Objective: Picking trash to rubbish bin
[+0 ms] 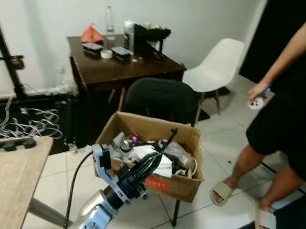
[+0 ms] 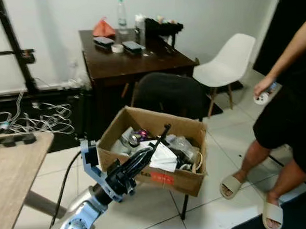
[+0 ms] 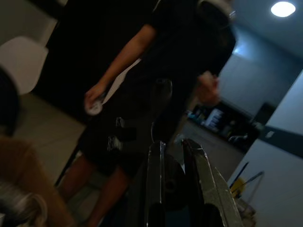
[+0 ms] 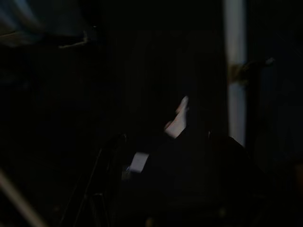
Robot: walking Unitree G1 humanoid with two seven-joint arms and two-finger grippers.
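left claw (image 1: pixel 167 139) reached up and forward over the box (image 1: pixel 191 187) on the dark chair (image 1: pixel 162 96) in the left eye view, its fingers narrow and near-parallel with a long, thin black object held between them. the trash (image 1: pixel 164 165), white paper and clear plastic, lay heaped in the box right under the fingers, so the bin's fill sat below the claw rather than ahead of it.

right eye view gave the same: the fingers pointed along the box's long side toward its far wall, tips above the heap. i judged the left arm much the nearer.

left wrist view looked along the fingers (image 3: pixel 199 165), close together, past the box to a person (image 3: pixel 156 75).

right wrist view was too dark; i cannot tell how the right claw stood.
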